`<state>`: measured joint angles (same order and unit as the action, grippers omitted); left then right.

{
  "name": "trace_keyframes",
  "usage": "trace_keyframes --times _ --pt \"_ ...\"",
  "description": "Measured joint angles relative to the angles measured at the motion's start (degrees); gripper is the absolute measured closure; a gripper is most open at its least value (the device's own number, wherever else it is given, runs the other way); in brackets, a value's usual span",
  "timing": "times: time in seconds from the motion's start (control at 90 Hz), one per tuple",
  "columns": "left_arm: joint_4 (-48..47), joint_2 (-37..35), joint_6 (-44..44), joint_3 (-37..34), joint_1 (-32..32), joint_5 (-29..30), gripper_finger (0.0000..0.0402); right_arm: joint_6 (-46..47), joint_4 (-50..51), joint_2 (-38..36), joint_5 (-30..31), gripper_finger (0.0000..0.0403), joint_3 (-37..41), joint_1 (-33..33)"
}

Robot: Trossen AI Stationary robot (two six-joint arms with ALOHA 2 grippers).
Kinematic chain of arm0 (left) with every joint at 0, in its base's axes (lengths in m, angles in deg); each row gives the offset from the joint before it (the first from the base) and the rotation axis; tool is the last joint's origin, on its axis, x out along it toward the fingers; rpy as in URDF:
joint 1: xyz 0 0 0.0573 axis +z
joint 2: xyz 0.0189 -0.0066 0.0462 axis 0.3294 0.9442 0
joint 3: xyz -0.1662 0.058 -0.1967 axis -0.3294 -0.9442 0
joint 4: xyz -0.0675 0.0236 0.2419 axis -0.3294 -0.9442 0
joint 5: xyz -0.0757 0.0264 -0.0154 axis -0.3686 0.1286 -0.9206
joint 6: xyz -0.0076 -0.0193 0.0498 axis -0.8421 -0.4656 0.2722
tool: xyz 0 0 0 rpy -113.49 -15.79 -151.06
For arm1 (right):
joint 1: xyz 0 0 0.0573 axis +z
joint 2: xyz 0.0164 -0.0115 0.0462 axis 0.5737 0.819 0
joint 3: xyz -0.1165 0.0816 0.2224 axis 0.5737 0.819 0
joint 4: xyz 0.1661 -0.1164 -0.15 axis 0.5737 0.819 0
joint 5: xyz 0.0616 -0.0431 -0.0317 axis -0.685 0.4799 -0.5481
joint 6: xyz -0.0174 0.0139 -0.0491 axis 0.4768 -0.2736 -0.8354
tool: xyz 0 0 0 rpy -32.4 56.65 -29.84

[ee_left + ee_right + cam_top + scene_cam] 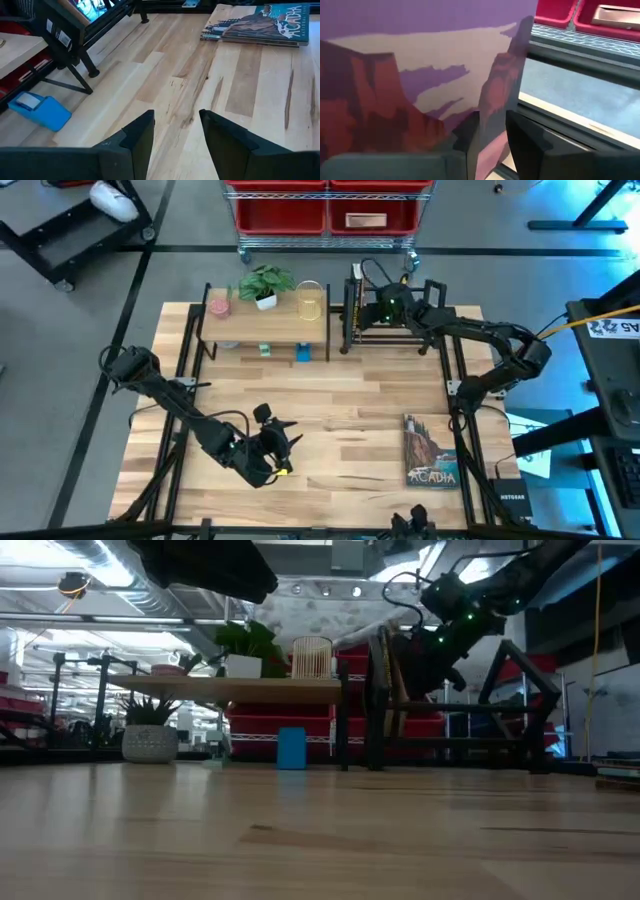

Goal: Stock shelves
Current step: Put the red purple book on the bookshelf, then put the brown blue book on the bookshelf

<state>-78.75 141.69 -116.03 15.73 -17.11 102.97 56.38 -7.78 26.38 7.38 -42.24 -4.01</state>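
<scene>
Right hand (372,308) at black book rack (352,330), back right of worktop (340,430); fingers clamped on upright book (420,85) with purple-and-red cover. Left hand (285,448) released, fingers apart, hovering over front left of worktop. Wood-topped shelf (265,320) at back, left of rack, carrying plant (265,283). Second book (431,450) lies flat at front right.

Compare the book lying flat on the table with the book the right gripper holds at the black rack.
The blue-green "ACADIA" book lies flat on the light wooden table, untouched; the purple-and-red canyon-cover book stands upright in the black open-frame metal rack, pinched by the right gripper. Their cover colours differ too. Both covers show landscape art. The left gripper hovers open.
</scene>
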Motion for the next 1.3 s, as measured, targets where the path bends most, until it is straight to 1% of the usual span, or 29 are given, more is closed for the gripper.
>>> trace_keyframes --times 0.222,0.489,0.589,0.789,0.889,0.989,1.1,1.211,1.3 --pt "0.0 0.0 0.0 0.0 0.0 0.0 0.0249 0.1 -1.2 0.0 -2.2 0.0324 0.0 0.0" --pt "0.0 0.0 0.0 0.0 0.0 0.0 0.0249 -0.5 -1.5 -1.0 -1.6 0.0324 0.0 0.0" --pt "0.0 0.0 0.0 0.0 0.0 0.0 0.0249 -0.8 -0.5 -3.6 0.1 0.0324 0.0 0.1" --pt "0.0 0.0 0.0 0.0 0.0 0.0 0.0249 -2.2 6.1 -10.8 3.6 0.0324 0.0 0.1" --pt "0.0 0.0 0.0 0.0 0.0 0.0 0.0249 -3.9 10.0 -15.3 5.2 0.0324 0.0 2.1" --pt "0.0 0.0 0.0 0.0 0.0 0.0 0.0249 -6.1 14.9 -21.0 7.7 0.0324 -0.1 7.6" --pt "0.0 0.0 0.0 0.0 -0.1 0.0 0.0249 -5.5 23.7 -27.0 11.5 0.0324 -0.1 17.6" --pt "-0.1 0.0 0.2 0.0 -0.1 0.0 0.0249 1.9 33.2 -30.6 18.7 0.0324 -0.1 31.4" --pt "0.0 0.0 0.3 0.0 -0.1 0.0 0.0249 12.2 39.6 -31.0 23.2 0.0324 -0.1 43.0"
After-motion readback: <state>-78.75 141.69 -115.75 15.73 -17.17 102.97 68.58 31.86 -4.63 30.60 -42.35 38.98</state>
